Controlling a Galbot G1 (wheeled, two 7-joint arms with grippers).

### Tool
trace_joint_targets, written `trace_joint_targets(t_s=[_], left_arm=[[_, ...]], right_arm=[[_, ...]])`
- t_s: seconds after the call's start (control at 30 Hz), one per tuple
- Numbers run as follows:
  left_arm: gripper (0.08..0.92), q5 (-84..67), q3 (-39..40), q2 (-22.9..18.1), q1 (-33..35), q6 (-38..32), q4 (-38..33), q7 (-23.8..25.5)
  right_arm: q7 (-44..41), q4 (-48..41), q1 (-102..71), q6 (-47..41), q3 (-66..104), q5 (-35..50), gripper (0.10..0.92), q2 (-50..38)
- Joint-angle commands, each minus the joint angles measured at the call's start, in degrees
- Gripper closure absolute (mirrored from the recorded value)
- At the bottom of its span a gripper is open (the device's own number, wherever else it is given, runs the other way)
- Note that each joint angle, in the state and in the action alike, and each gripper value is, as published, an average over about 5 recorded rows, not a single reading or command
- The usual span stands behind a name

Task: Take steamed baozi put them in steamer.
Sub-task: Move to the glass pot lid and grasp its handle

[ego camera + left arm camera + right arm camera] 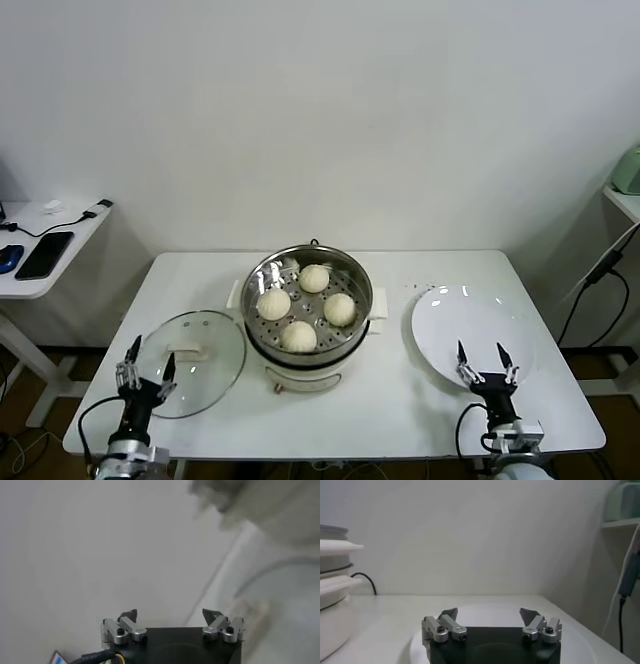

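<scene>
All four baozi (307, 306) sit in the steamer (308, 268) mid-table; left gripper (146, 364) and right gripper (484, 358) are moving near the front edge, jaws wide, apparently empty.

Probably a lab: bare white wall (320, 110), plain white table (200, 280).

A white table (400, 410) carries three things in a row: a round glass lid (197, 359) with a white knob on the left, the steamer (309, 315) in the middle, touching the lid's edge, and a white plate (470, 325) on the right.
</scene>
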Motion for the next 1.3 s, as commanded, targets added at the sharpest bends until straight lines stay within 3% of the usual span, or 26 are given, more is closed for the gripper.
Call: trace_joint_targets(t_s=[0.03,0.5,1.07,1.3], left_arm=[[0.177,20.39,0.45,2.27,-1.13,2.65,9.67,-4.84],[0.177,25.94,2.41,-1.31,-6.37,7.73,11.17,-4.96],[0.180,25.69,4.93,-2.30,-12.80,11.90,13.14,-1.79],[0.337,25.90,5.06,-2.62,-13.21,12.68,15.44,-1.90]], right_arm=[[0.84,0.14,-0.74,-0.21,1.43,-2.39,0.203,1.74],[1.41,1.00,-1.29,-0.60,2.40,-3.42,0.203,1.77],[1.12,0.69,-0.79,-1.08,2.12,-3.89,0.202,1.93],[1.11,0.50,-0.84,-1.10,2.03,-3.95,0.203,1.82]])
